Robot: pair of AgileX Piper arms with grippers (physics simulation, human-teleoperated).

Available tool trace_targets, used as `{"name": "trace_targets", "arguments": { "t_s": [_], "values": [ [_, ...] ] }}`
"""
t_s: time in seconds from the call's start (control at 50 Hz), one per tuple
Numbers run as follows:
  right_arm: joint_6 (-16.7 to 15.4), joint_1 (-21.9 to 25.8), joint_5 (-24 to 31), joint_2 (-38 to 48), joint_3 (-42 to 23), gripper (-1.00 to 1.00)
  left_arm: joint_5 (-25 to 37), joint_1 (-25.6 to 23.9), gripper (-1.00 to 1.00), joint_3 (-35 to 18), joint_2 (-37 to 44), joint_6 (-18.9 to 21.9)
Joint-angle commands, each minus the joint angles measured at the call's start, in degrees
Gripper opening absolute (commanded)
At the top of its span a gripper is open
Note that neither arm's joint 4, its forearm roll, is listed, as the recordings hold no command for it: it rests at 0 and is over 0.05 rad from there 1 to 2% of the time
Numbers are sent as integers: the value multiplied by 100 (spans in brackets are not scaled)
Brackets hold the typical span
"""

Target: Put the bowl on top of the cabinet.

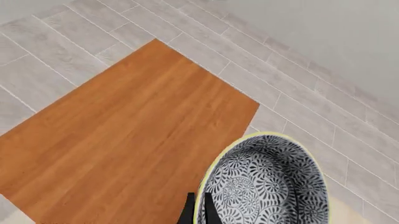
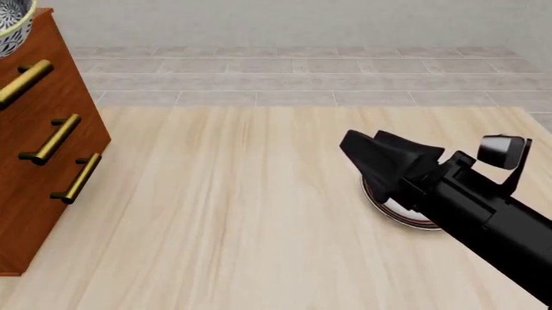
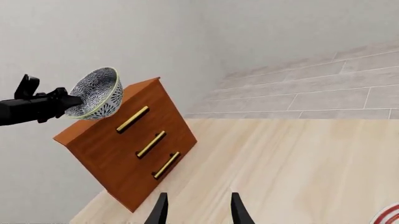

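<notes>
Nearly there: left gripper point(image 1: 198, 212) pinches the bowl point(image 1: 265, 184) by its rim, hanging beside the cabinet point(image 1: 124, 140) at 10 o'clock. Only moving over the cabinet top, lowering and release left. Right gripper point(image 3: 196, 207) gapes empty.

Cabinet point(image 1: 124, 135) top seemingly bare beside the bowl point(image 1: 265, 184).
</notes>
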Motion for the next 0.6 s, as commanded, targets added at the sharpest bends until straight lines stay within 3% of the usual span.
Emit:
{"name": "trace_targets", "arguments": {
  "t_s": [0.02,0.6],
  "values": [
    [-26,19,-9,44,-14,100,-231,327,-100,168,40,-68],
    [-85,37,-277,795,-436,100,-243,896,-100,-54,151,-255]
  ]
}}
